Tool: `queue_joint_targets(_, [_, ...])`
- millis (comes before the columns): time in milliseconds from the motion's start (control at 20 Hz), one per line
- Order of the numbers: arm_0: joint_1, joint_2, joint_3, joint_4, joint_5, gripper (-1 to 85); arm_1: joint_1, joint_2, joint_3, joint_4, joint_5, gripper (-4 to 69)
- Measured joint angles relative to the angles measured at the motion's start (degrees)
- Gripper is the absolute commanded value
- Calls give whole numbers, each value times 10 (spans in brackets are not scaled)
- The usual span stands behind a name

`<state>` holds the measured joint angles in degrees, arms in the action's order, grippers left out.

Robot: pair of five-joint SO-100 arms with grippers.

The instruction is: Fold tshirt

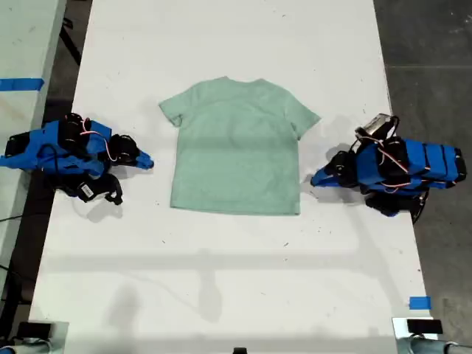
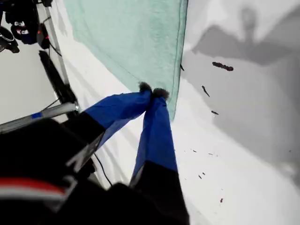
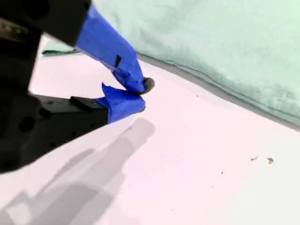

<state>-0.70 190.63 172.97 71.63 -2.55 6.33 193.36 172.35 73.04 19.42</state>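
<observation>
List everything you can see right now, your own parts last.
tshirt: 1, pale mint green, flat at the table's centre
table: 1, white, under everything
tape pieces: 2, blue, one at the exterior view's left edge, one at its lower right
arms: 2, blue, one on each side of the tshirt
my first tool: shut, by the tshirt's hem corner
my second tool: shut, beside the tshirt's edge

The tshirt (image 1: 237, 151) lies flat and unfolded on the white table, a little above the middle of the exterior view. It is pale mint green (plain, no print), its round neck toward the top of the frame, both short sleeves spread outward, hem straight.
</observation>
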Motion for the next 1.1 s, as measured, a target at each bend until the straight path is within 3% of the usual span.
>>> queue_joint_targets(200, [-58, -54, -38, 4, 0, 0, 36, -17, -47, 10, -40, 2])
queue_joint_targets(400, [-111, -172, -130, 4, 17, 0, 108, -132, -175, 52, -129, 2])
queue_joint_targets(1100, [-399, -795, -700, 126, 293, 0, 481, -726, -685, 125, -545, 2])
